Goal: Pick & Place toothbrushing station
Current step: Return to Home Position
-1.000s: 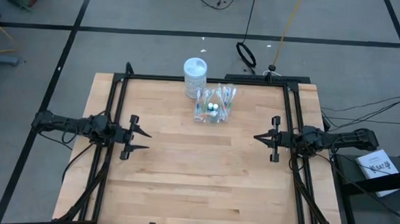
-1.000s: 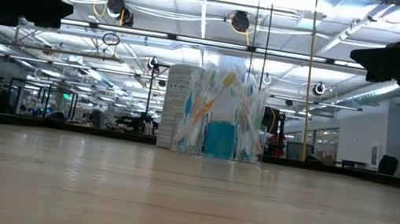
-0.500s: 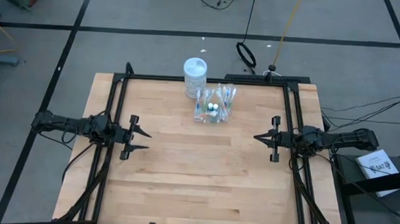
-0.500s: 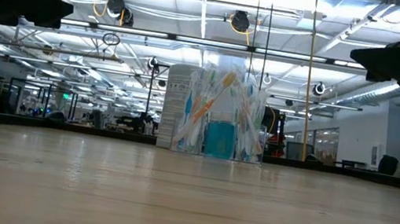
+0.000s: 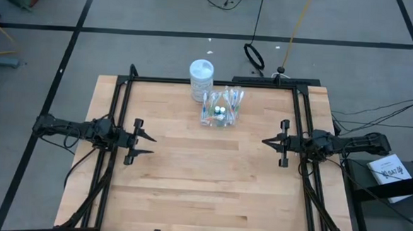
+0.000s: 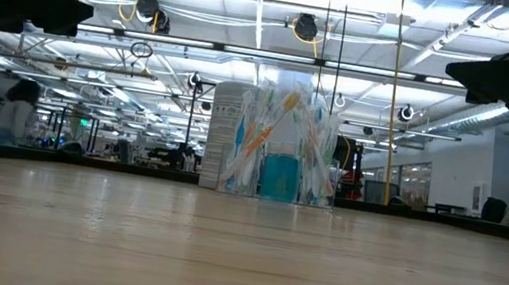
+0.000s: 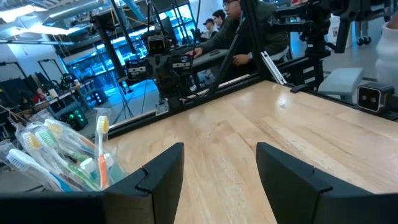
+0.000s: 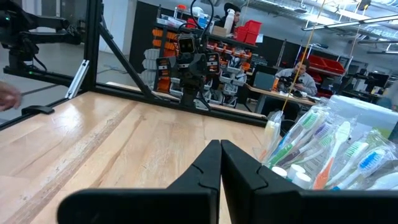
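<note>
Well apart from right gripper point(image 5: 264, 142), toothbrushing station point(image 5: 221, 110)

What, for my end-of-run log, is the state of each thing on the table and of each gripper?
toothbrushing station: upright, loaded with toothbrushes, not held.
white jar: upright, lid on, beside the station.
left gripper: fingers open, empty, raised.
right gripper: fingers shut, empty, raised.
</note>
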